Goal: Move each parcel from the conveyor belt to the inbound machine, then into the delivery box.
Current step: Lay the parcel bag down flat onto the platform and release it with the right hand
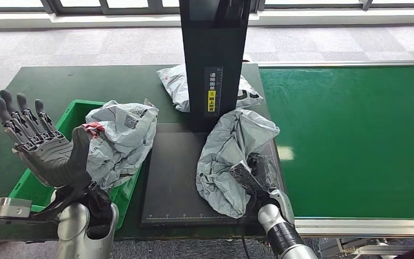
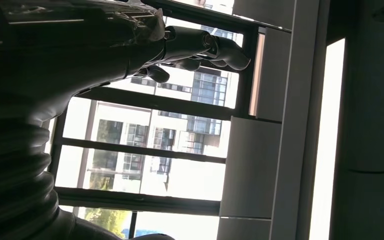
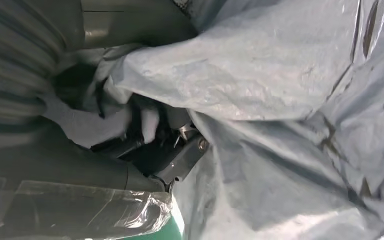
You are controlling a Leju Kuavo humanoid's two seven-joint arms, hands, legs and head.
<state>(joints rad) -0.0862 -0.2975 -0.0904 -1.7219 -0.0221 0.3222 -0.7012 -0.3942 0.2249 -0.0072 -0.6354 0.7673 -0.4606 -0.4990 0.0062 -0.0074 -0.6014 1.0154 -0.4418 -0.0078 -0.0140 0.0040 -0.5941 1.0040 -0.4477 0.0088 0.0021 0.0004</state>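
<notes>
A crumpled grey parcel (image 1: 230,156) lies on the black scan plate of the inbound machine (image 1: 172,183), at its right side. My right hand (image 1: 254,175) is releasing the parcel's lower right edge; in the right wrist view the grey plastic (image 3: 280,100) wraps over my fingers (image 3: 155,150). My left hand (image 1: 43,145) is raised palm up above the green delivery box (image 1: 32,189), fingers spread and empty; its fingertips (image 2: 220,47) show against windows. A second grey parcel (image 1: 119,140) lies in the box. A third parcel (image 1: 180,86) rests behind the machine's black post (image 1: 213,59).
The green conveyor belt (image 1: 356,140) runs along the right, bare, with a metal rim at its near edge. The dark green table (image 1: 59,86) carries the box and the machine. Grey floor and window frames lie beyond.
</notes>
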